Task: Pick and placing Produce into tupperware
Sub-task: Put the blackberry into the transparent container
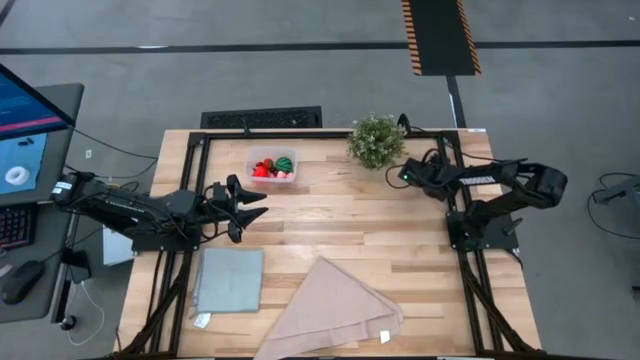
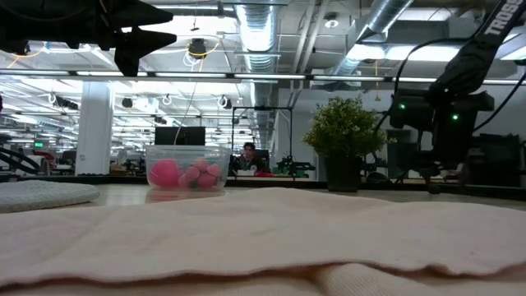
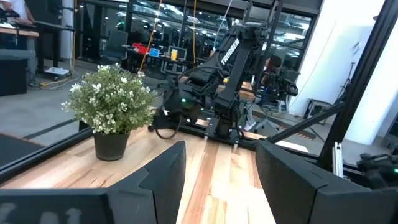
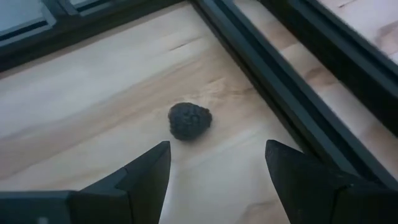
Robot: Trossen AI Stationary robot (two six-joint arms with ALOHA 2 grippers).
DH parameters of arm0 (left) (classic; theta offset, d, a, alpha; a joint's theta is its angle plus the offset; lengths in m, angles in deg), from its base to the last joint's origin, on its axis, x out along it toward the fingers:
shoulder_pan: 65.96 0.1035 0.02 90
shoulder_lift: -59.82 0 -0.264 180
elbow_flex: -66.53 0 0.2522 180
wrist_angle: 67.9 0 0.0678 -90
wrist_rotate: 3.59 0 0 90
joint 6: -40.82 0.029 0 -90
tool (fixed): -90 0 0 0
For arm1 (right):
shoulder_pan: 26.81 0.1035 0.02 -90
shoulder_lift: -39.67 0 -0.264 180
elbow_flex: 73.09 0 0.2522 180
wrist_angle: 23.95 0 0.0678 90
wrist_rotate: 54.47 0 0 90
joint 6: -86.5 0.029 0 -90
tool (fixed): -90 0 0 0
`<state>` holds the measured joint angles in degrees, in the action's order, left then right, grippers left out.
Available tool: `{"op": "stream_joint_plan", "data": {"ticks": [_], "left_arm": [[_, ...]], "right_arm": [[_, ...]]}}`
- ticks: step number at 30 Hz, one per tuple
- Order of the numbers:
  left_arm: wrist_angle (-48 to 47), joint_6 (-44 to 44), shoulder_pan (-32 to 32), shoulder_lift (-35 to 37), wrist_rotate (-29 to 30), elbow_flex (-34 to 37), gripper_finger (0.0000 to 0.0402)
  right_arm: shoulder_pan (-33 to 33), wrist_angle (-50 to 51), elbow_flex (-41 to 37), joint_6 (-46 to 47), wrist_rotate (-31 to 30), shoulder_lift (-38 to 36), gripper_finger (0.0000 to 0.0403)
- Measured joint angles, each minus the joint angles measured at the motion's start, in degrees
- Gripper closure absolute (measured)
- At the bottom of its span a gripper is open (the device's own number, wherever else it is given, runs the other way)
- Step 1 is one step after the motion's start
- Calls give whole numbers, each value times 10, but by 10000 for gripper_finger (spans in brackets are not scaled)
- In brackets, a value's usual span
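The clear tupperware point(image 1: 251, 160) stands on the table's far middle, holding red, pink and green produce point(image 1: 275, 168), which shows pink in the low view point(image 2: 167, 173). My left gripper point(image 1: 258, 203) hovers open above the table, just near-left of the tupperware, with nothing between its fingers point(image 3: 221, 168). My right gripper point(image 4: 217, 155) is open and slants down at the table beside the potted plant. A small dark lumpy piece of produce point(image 4: 189, 120) lies on the wood just ahead of its fingertips, untouched.
A potted green plant point(image 1: 376, 140) stands at the far edge, close to my right gripper. A black frame rail point(image 4: 280, 81) runs beside the dark piece. A grey-blue cloth point(image 1: 228, 280) and a folded beige cloth point(image 1: 335, 310) lie near the front edge.
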<state>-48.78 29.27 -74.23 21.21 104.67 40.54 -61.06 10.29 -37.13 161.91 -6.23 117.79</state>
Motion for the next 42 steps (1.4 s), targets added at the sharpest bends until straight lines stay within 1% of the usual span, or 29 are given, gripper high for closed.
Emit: {"op": "stream_joint_plan", "data": {"ticks": [4,9,14,20,26,32,34,37,42], "left_arm": [[0,0,0,0,0,0,218],[0,0,0,0,0,0,218],[0,1,0,0,0,0,218],[0,3,0,0,0,0,218],[0,4,0,0,0,0,218],[0,4,0,0,0,0,218],[0,4,0,0,0,0,218],[0,4,0,0,0,0,218],[-1,4,0,0,0,0,218]], "right_arm": [[-25,-33,0,-24,15,0,117],[-47,-36,0,-27,24,0,117],[-78,-73,0,-65,58,0,117],[-94,-77,0,-65,63,0,117],[-115,-95,0,-80,91,0,117],[-126,-99,0,-80,103,0,118],[-128,-99,0,-80,105,0,124],[-128,-99,0,-84,105,0,143],[-128,-100,0,-94,105,0,196]]}}
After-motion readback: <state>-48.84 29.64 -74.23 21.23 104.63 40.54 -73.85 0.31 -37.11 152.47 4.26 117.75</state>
